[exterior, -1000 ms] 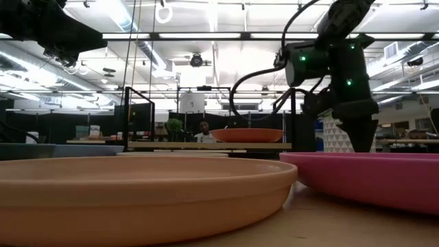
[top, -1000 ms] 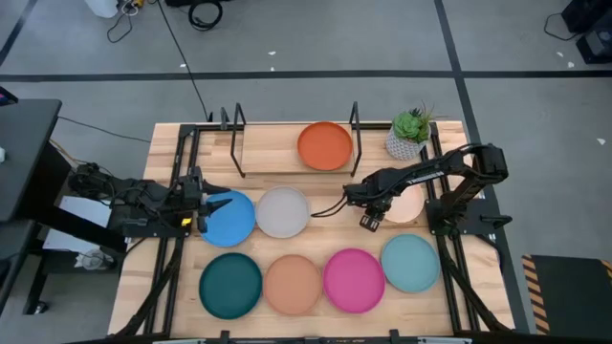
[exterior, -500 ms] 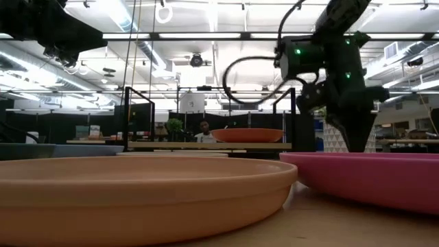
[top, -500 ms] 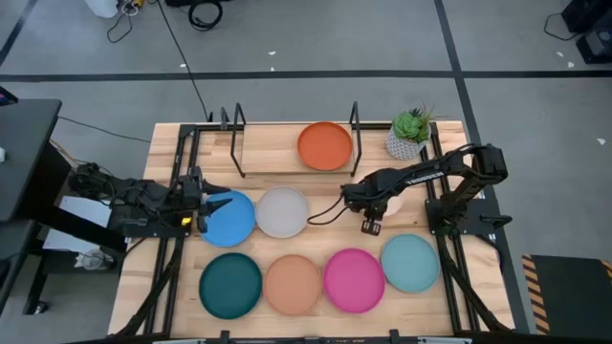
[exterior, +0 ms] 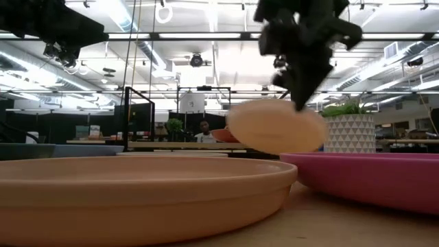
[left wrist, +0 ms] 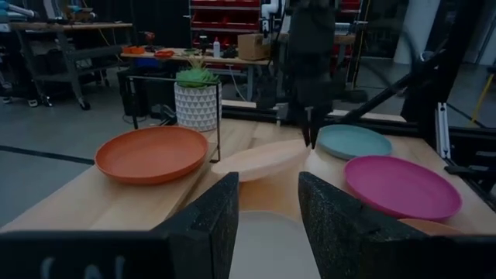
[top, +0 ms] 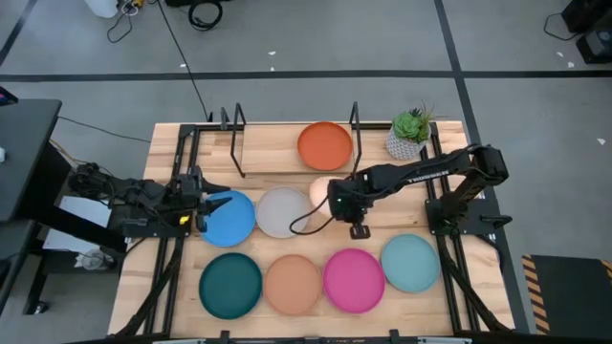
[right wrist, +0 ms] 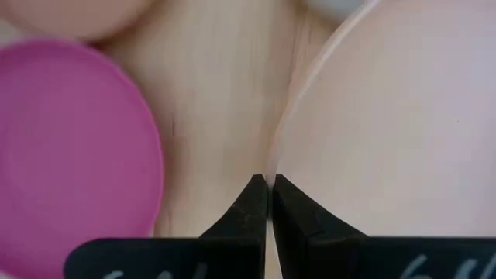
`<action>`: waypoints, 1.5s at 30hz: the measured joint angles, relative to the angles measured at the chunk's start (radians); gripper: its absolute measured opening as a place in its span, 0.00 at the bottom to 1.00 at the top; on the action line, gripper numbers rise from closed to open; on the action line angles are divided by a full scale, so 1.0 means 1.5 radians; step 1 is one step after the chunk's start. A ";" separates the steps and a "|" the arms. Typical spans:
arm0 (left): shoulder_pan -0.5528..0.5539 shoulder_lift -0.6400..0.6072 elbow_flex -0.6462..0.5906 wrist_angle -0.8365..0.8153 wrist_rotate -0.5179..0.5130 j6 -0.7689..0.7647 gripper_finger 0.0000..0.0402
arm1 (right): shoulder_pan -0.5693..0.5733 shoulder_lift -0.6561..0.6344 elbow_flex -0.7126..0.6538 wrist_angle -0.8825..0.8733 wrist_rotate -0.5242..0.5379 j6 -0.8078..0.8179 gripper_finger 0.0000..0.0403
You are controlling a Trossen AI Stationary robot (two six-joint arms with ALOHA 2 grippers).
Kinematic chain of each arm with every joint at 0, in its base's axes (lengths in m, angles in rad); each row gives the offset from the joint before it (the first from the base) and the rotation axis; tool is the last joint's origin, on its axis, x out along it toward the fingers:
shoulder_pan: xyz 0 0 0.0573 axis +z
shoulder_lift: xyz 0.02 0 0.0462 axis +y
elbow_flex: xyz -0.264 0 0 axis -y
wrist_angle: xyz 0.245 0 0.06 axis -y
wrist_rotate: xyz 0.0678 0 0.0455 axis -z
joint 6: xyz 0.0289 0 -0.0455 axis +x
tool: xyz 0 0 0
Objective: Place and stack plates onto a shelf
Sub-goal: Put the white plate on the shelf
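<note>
The left tool (top: pixel 204 204) hovers over the blue plate (top: pixel 229 219), fingers (left wrist: pixel 203 225) parted and empty. Mid-desk, the right tool (top: pixel 349 212) pinches the rim of the cream plate (exterior: pixel 276 126) — lifted clear, tilted — just before the shelf (top: pixel 277 153), where the orange plate (top: pixel 324 145) sits.
</note>
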 joint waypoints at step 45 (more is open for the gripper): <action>-0.067 0.195 -0.003 0.084 -0.017 -0.120 0.35 | -0.221 0.463 0.649 0.048 -0.015 -0.386 0.04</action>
